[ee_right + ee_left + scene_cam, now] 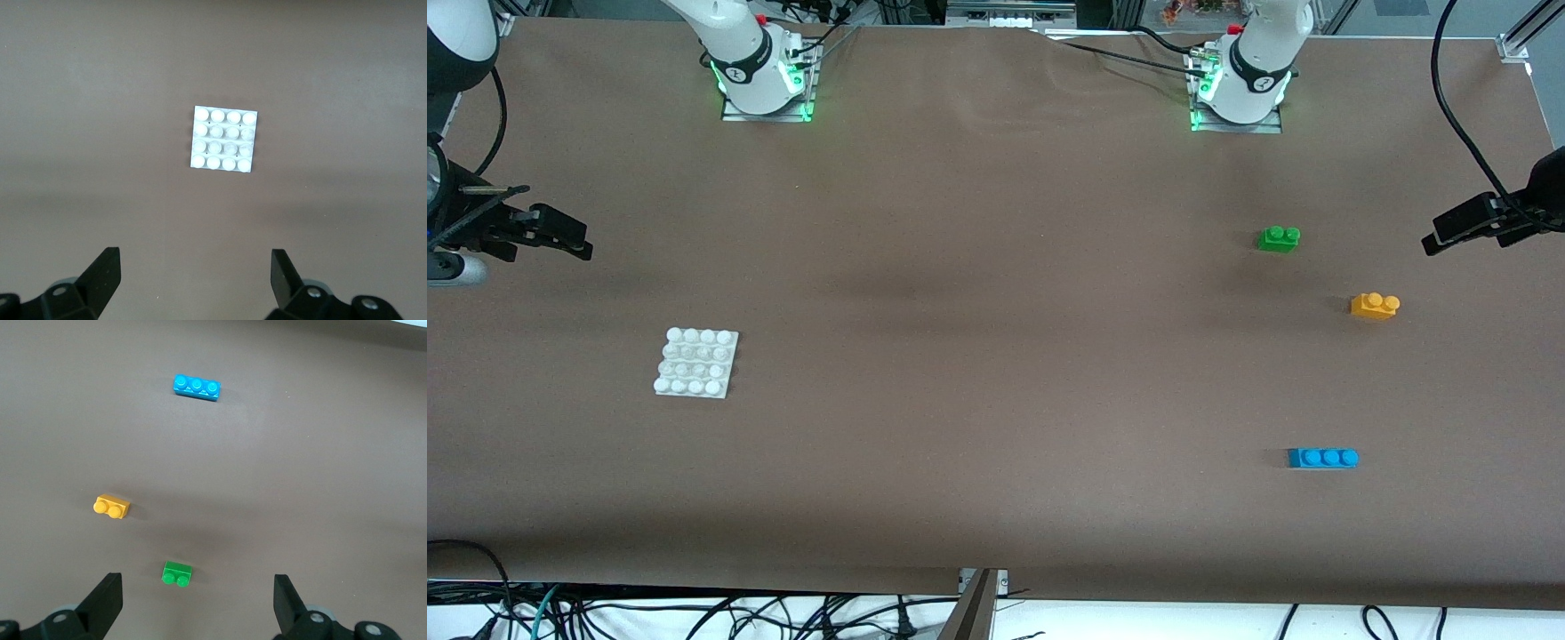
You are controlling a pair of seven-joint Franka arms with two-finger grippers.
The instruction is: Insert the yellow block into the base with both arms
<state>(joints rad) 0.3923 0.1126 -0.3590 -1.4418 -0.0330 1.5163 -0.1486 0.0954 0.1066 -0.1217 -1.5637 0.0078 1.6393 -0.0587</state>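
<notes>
The yellow block (1375, 306) lies on the brown table toward the left arm's end; it also shows in the left wrist view (111, 506). The white studded base (696, 362) lies toward the right arm's end and shows in the right wrist view (223, 139). My left gripper (1436, 240) hangs open and empty high over the table's edge at the left arm's end, apart from the block; its view (198, 590) shows the jaws spread wide. My right gripper (578, 244) (195, 267) hangs open and empty over the right arm's end, apart from the base.
A green two-stud brick (1279, 238) lies farther from the front camera than the yellow block (177, 574). A blue three-stud brick (1323, 458) lies nearer to it (197, 386). Cables hang along the table's near edge.
</notes>
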